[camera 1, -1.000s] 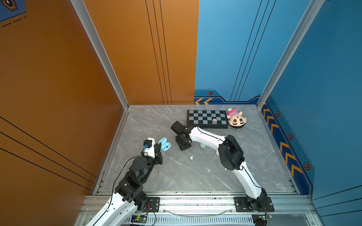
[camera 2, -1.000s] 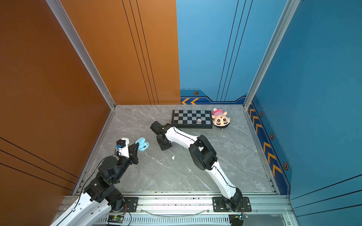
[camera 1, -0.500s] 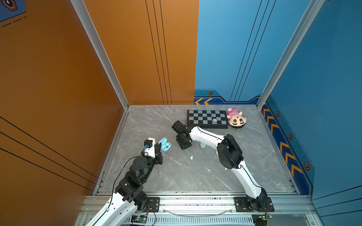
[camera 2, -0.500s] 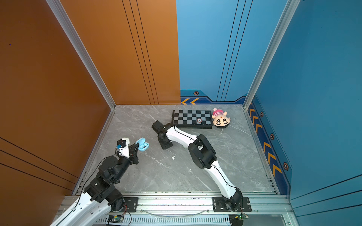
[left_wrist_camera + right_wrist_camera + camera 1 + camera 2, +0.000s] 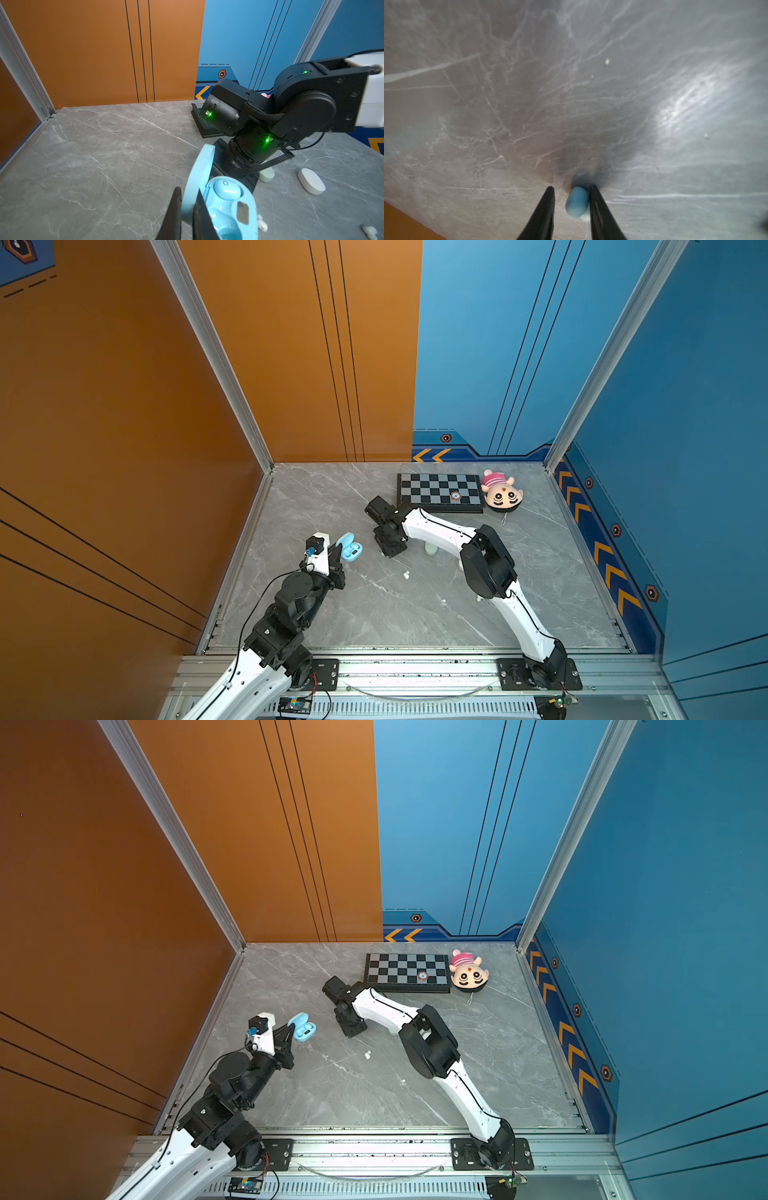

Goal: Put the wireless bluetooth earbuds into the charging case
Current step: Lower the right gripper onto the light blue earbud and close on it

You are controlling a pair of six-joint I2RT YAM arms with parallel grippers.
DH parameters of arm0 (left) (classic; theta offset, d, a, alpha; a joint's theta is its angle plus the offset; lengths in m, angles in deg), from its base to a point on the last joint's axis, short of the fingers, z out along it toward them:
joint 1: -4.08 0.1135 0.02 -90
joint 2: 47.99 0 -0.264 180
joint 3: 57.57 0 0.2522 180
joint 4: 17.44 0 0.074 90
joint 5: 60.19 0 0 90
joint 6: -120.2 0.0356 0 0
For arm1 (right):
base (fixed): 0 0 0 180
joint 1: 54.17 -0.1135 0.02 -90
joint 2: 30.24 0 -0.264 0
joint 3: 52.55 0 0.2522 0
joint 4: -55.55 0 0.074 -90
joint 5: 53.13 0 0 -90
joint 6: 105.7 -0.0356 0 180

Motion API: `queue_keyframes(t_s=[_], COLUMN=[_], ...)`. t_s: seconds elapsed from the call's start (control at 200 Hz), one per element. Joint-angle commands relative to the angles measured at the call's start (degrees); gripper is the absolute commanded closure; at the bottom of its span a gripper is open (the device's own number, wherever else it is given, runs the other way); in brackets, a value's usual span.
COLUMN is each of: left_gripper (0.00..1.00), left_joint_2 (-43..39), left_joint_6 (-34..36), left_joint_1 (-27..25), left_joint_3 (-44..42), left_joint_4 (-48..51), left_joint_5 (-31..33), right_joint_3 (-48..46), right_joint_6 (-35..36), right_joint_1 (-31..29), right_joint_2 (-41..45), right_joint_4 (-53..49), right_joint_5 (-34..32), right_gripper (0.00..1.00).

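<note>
Grey marble tabletop, orange and blue walls around. My left pincer clamped tight on open lid of pale-blue charging case. My right pincer ajar, straddling blue earbud on tabletop, one finger touching, other apart. White earbud loose nearby. Versus second ago: arms, case barely shifted.

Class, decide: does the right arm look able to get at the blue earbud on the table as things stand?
Likely yes: the blue earbud lies between the right gripper's parted fingers, against one of them, with nothing covering it.
</note>
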Motion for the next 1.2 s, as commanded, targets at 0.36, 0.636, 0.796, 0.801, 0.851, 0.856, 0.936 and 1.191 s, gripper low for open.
queue_keyframes(t_s=[0.36, 0.636, 0.796, 0.801, 0.851, 0.856, 0.936, 1.191], left_gripper=[1.0, 1.0, 1.0, 1.0, 1.0, 1.0, 1.0, 1.0], left_joint_2=[-0.66, -0.2, 0.88, 0.9, 1.42, 1.44, 2.67, 12.96], left_joint_6=[0.95, 1.1, 1.14, 1.13, 0.73, 0.66, -0.41, -5.35], left_joint_1=[0.65, 0.79, 1.0, 0.99, 1.15, 1.15, 1.63, 3.7], left_joint_3=[-0.78, -0.41, 0.2, 0.18, 0.27, 0.26, 0.4, 2.46], left_joint_4=[0.66, 0.49, 0.06, -0.02, -0.75, -0.97, -2.76, -11.59], left_joint_5=[0.21, -0.38, -1.9, -1.96, -2.91, -3.03, -4.64, -13.71], right_joint_3=[-7.09, -6.83, -6.12, -6.12, -6.04, -6.04, -6.2, -11.43], right_joint_6=[5.6, 9.43, 15.52, 15.79, 18.3, 18.54, 23.65, 44.23], right_joint_1=[0.33, 0.86, 1.36, 1.37, 1.71, 1.72, 2.33, 6.13], right_joint_2=[-0.82, 0.42, 2.55, 2.63, 3.8, 3.96, 6.42, 19.04], right_joint_4=[-1.79, -1.85, -1.8, -1.83, -1.83, -1.8, -1.82, -1.3], right_joint_5=[-1.17, -2.88, -4.95, -4.99, -5.73, -5.77, -7.25, -3.59], right_gripper=[0.79, 0.89, 0.92, 0.92, 0.93, 0.93, 0.93, 0.94])
